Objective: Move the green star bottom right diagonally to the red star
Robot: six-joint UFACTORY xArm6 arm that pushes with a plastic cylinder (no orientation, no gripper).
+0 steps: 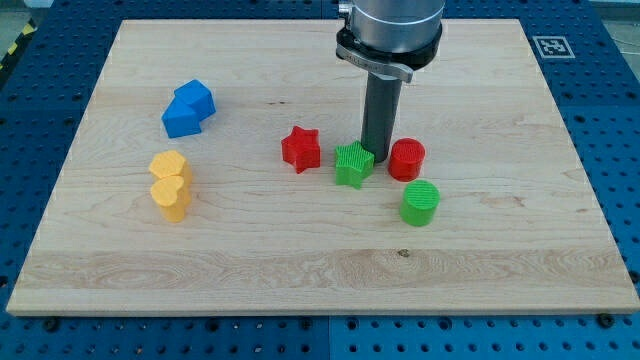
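The green star [352,165] lies near the board's middle, to the right of the red star [300,148] and slightly lower. My tip [376,155] stands against the green star's upper right edge, between it and the red cylinder [407,159]. The rod rises from there to the view's top.
A green cylinder [420,203] sits below and right of the red cylinder. Two blue blocks [187,108] lie at the upper left. Two yellow blocks [170,183] lie at the left. The wooden board [320,270] sits on a blue perforated table.
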